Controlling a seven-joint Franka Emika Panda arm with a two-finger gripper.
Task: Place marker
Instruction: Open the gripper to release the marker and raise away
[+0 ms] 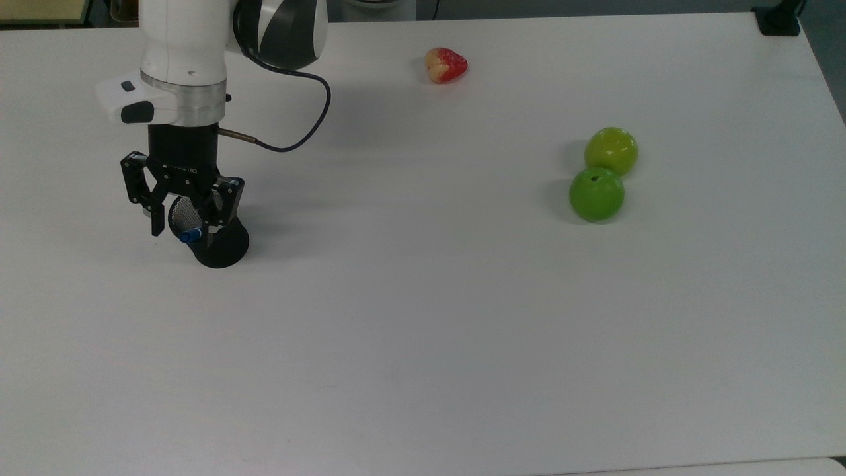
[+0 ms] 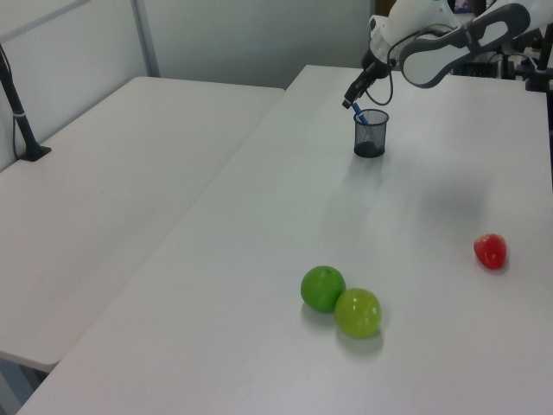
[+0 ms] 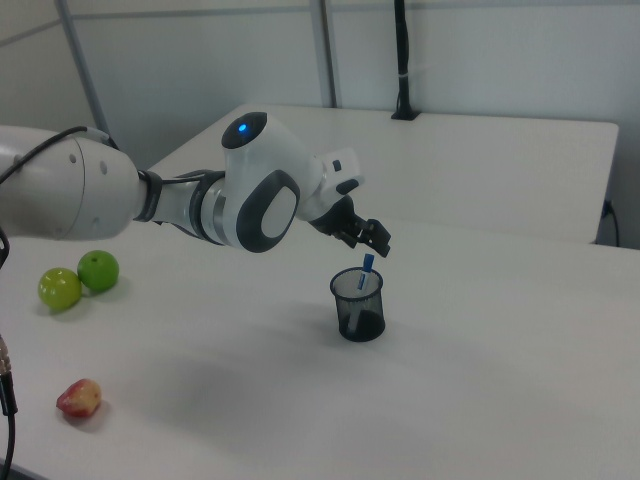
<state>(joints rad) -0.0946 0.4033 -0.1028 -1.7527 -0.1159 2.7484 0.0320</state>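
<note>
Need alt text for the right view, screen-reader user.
A white robot arm's open black hand hangs just above a black mesh cup on a white table, with a blue-capped white marker standing in the cup, tip poking over the rim. At the right view's left lie two green apples and a red fruit.

Gripper (image 1: 180, 225) body: small pale lettering across the black housing, top view, reads roughly "ROBOTIQ", partly illegible. No other readable text, number or sign on anything else in any view.
</note>
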